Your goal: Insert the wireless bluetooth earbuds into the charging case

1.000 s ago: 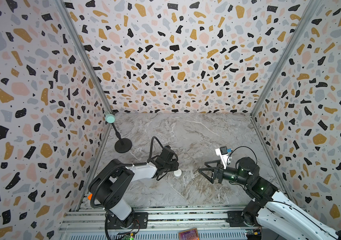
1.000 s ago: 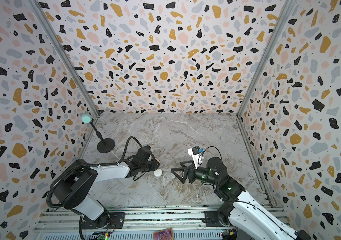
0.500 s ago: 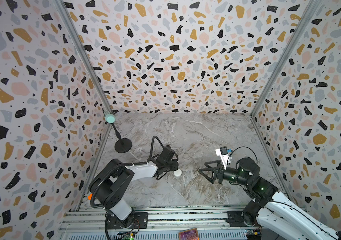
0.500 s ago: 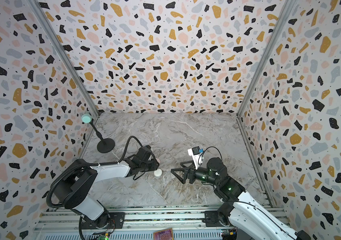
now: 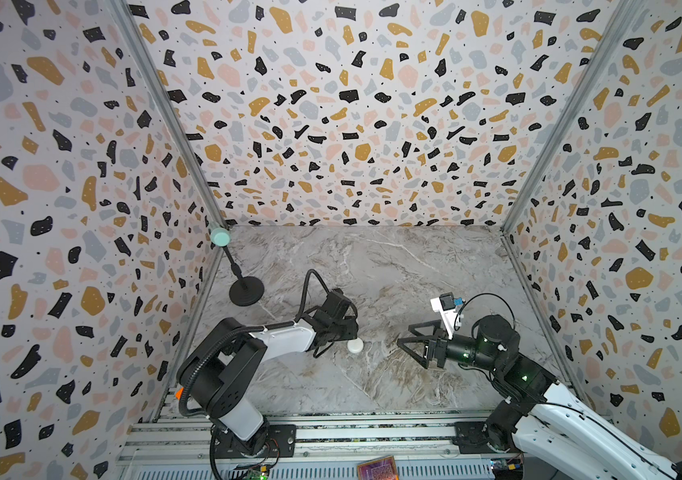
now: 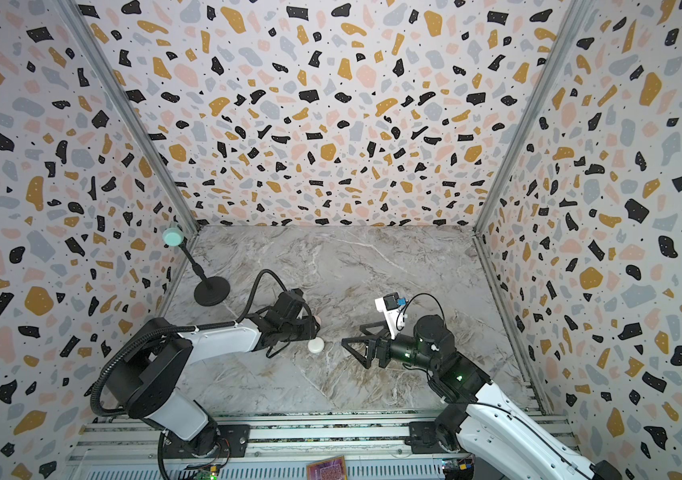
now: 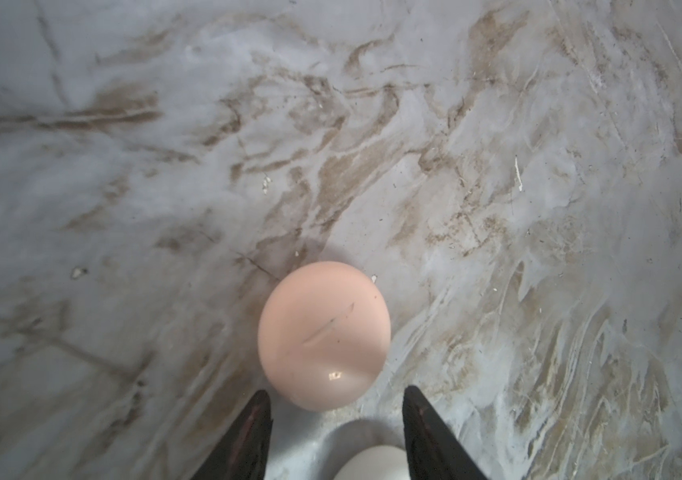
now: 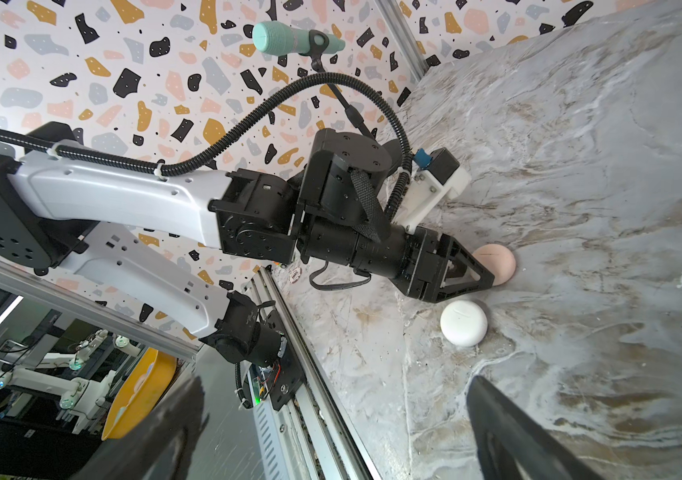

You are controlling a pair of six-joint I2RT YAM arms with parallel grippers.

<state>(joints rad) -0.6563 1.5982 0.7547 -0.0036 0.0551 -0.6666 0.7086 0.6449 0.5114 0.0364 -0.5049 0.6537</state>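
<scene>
Marbled desk [image 5: 372, 266], terrazzo walls on three sides. Two round charging cases lie on it near the middle, left of centre, both with lids shut.

Pink case [image 7: 324, 332]: flat on the desk, a thin dark scratch across its lid. In a top view only a sliver of it shows past the left wrist.

White case [image 8: 464, 322]: just beside the pink one, a small gap between them, on the side nearer the rail. Plain in both top views [image 5: 355, 345].

Earbuds: hidden, cannot tell where.

Left tool [image 7: 336, 390]: low over the desk, jaws released and standing apart, nothing between them. Both fingertips [image 7: 262, 399] sit right at the pink case's near edge, and the case lies just ahead of them, not inside the gap. Contact with the case cannot be told. The white case shows at the wrist view's lower edge, close by one finger.

Right tool [image 5: 404, 336]: jaws spread wide, empty, above the desk. It points toward the two cases, well apart from both.

Mint-headed microphone [image 5: 219, 237] on a black round-based stand, back left corner, apart from everything else.
</scene>
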